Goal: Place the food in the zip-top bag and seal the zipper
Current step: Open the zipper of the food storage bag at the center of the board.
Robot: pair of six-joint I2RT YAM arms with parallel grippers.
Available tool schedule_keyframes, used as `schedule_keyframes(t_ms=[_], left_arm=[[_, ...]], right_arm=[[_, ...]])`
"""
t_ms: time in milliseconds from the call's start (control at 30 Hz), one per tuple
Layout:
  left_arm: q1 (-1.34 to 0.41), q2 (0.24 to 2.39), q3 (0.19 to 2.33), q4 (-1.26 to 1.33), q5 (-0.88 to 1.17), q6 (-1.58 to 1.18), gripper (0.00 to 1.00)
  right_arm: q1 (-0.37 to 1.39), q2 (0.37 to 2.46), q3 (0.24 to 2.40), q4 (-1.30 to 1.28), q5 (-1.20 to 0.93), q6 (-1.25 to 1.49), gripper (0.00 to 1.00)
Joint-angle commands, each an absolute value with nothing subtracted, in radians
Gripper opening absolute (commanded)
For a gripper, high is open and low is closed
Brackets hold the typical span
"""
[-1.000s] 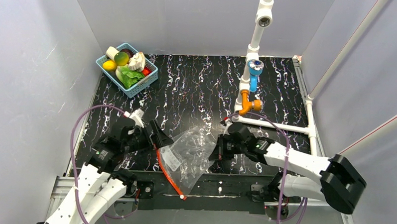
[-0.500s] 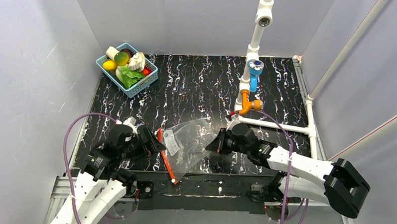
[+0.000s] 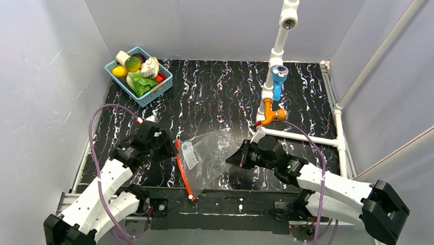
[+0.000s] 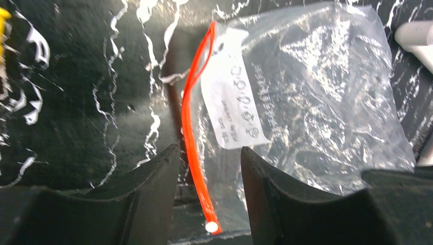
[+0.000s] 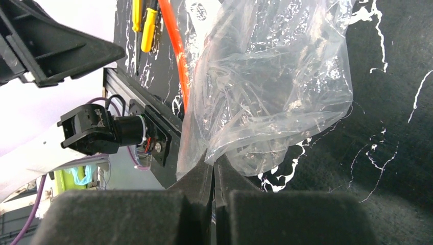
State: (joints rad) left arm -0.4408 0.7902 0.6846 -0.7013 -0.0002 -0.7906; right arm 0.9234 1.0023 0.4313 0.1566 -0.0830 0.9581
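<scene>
We count one zip-top bag (image 3: 208, 157), clear and crinkled, near the front edge of the table (image 3: 216, 95) between the two grippers. It has one zipper (image 4: 191, 132), a thin red-orange strip along the bag's left side, its near end tipped with a small white tab. One white label (image 4: 230, 102) sits just right of the strip.

The food is well apart from the bag, in the single blue basket (image 3: 160, 90) at the far left corner. We count the three pieces there: a green lettuce (image 3: 142, 85), a yellow-green fruit (image 3: 132, 63) and a white garlic-like piece (image 3: 148, 68), crowded among other toys.

The table is black with white marbling, enclosed by pale grey walls. A white pipe frame (image 3: 277, 48) with a blue and an orange fitting stands at the far right.

The left gripper (image 4: 209, 153) is low at the bag's mouth, its jaws spread and holding nothing; in the left wrist view the zipper runs between its fingers. The right arm reaches left along the front edge, and the right gripper (image 5: 213, 161) is clamped on the bag's right edge.
</scene>
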Motion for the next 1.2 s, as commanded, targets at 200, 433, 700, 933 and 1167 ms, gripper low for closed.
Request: schedule_keyframes(t_ms=[200,433,700,933,1167], left_arm=[[-0.442,0.921,0.711,-0.505,-0.043,-0.619,0.5],[-0.442,1.12,0.77,-0.482,-0.054,-0.538,0.47],[-0.442,1.168,0.775,-0.423,-0.021,-0.523,0.34],[-0.443,1.191,0.75,-0.403,-0.013,-0.539,0.29],[-0.443,1.196,0.715,-0.396,-0.032,-0.538,0.3]], right_arm=[[0.923,0.97,0.455,0.156,-0.091,0.943,0.01],[0.923,0.973,0.458,0.163,-0.099,0.942,0.01],[0.925,0.976,0.456,0.165,-0.093,0.942,0.01],[0.923,0.985,0.453,0.174,-0.102,0.945,0.01],[0.923,0.979,0.446,0.179,-0.103,0.946,0.01]])
